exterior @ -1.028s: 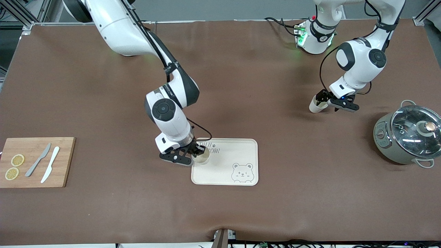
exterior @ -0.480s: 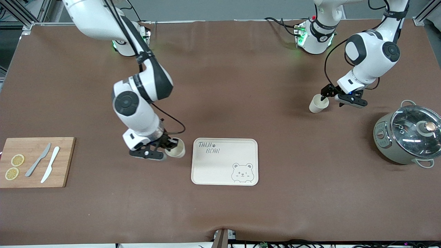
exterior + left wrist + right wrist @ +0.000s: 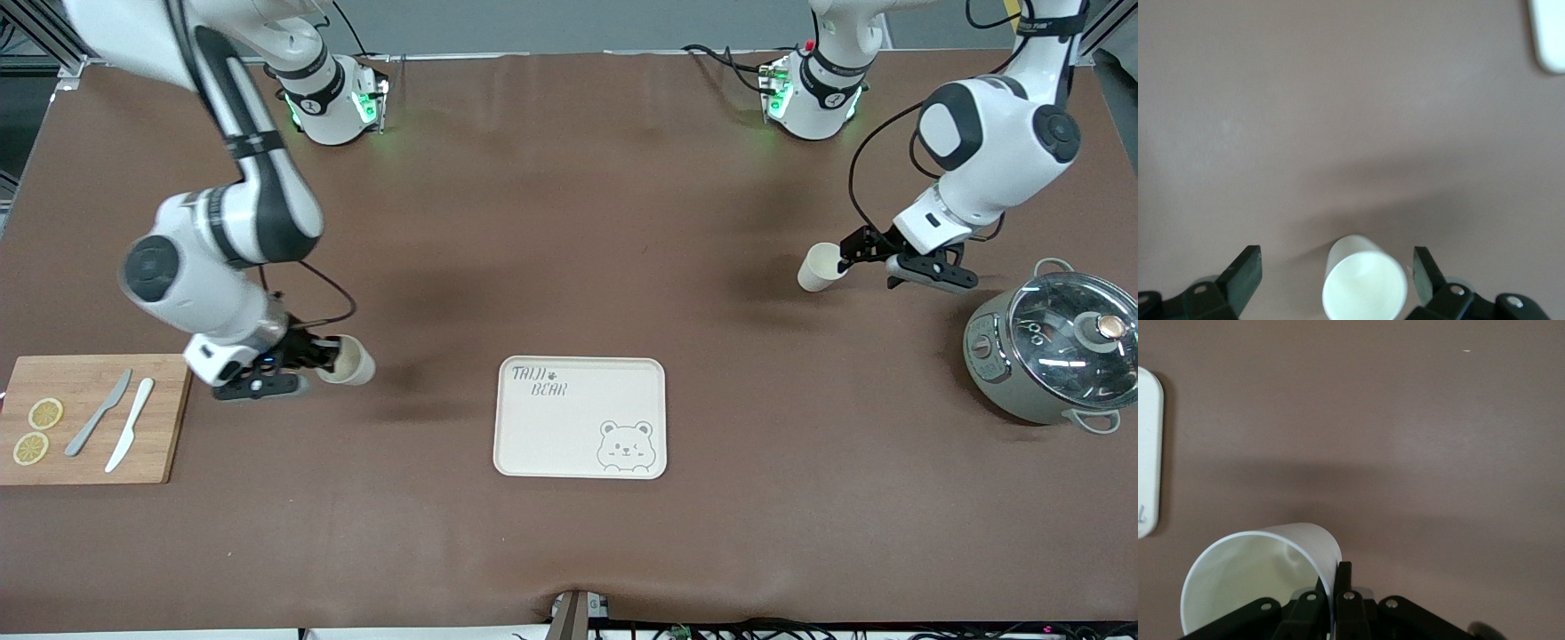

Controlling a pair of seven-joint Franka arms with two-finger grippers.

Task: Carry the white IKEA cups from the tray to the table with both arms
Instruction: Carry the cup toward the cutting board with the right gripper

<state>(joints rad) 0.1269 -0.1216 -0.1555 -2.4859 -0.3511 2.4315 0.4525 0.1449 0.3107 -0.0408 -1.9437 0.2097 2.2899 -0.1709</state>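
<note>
Right fingers [image 3: 1338, 587] pinch one cup's [image 3: 1258, 577] rim; left fingers [image 3: 1245, 273] stand wide, flanking the other cup [image 3: 1363, 287].

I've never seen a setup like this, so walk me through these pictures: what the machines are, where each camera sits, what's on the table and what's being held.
Two white robot arms work at a brown table. One picture looks down from a high camera facing them; the other two come from cameras on each arm's wrist.

The right gripper is shut on the rim of a white cup, carried over the table between the cutting board and the bear-printed tray. The left gripper is open beside the second cup, which stands free on the table.

Also there: two knives and lemon slices on the board, and a lidded pot.
</note>
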